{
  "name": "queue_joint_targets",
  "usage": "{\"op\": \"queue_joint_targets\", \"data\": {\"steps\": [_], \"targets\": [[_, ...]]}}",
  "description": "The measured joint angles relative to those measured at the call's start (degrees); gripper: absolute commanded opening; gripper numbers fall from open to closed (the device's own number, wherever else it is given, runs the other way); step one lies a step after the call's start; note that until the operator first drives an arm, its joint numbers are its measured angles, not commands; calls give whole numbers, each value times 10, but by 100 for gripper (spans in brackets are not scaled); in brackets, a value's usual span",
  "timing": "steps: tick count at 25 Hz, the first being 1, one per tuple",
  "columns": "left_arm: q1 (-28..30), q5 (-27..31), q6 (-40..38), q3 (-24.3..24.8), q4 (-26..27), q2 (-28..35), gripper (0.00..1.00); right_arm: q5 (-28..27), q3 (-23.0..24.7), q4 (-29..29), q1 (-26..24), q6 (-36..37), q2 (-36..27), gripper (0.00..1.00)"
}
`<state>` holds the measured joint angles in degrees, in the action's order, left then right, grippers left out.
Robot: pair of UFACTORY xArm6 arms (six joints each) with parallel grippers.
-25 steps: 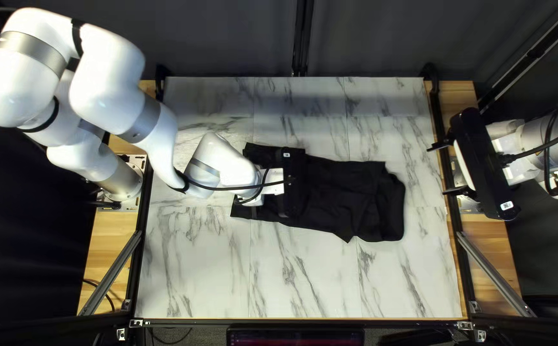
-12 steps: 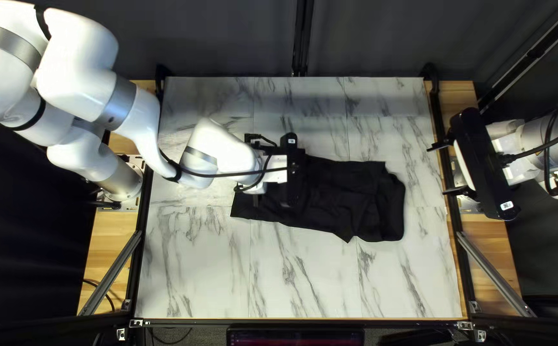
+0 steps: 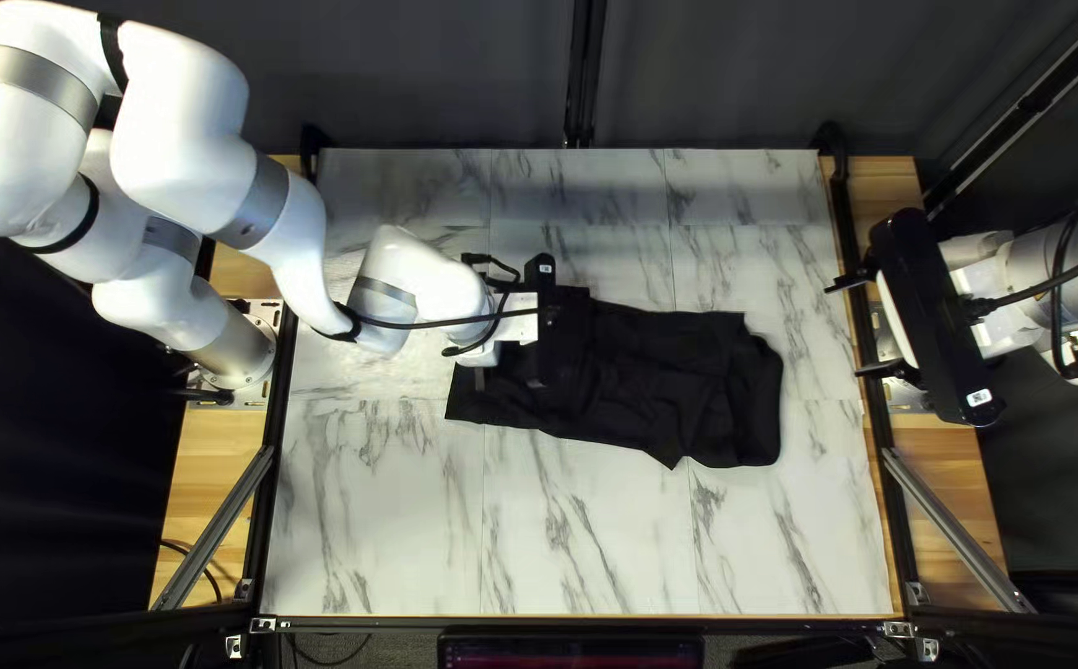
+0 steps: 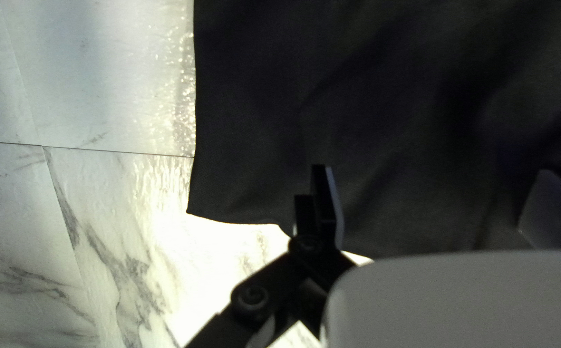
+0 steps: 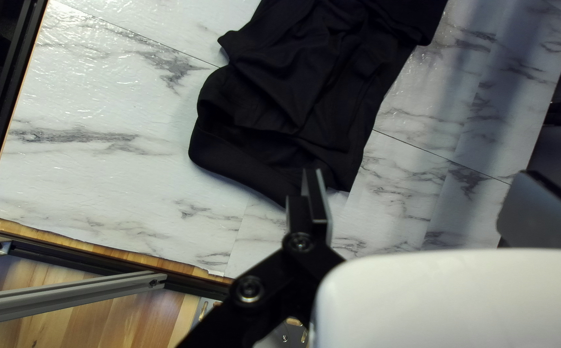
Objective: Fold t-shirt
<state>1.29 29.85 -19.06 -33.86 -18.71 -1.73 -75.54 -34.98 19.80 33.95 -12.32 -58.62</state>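
T-shirt (image 3: 656,378), black, rumpled, mid-tabletop (image 3: 378,520); we judge it light, limp, best pinched at a flat corner. Left fingers (image 4: 327,201), parted, above the tabletop; right fingers (image 5: 319,203), parted, near the tabletop's right edge.

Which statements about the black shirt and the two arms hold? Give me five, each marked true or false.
1. The crumpled black cloth shirt lies on the white marbled tabletop. True.
2. The left arm's black two-fingered tool is over the shirt. True.
3. The left tool is shut on the shirt. False: it is open.
4. The right arm's black two-fingered tool is open. True.
5. The shirt hangs off the near edge. False: it lies inside.
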Motion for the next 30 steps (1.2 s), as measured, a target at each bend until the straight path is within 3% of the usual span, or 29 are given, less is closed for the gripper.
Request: {"op": "queue_joint_targets", "data": {"steps": [3,13,20,30], "targets": [[10,19,0,0,5,28,100,0,0,0,0,0,0,100],[56,188,74,-19,72,243,100,0,0,0,0,0,0,100],[30,279,174,-13,167,387,100,0,0,0,0,0,0,100],[-25,494,251,-95,270,529,100,0,0,0,0,0,0,100]]}}
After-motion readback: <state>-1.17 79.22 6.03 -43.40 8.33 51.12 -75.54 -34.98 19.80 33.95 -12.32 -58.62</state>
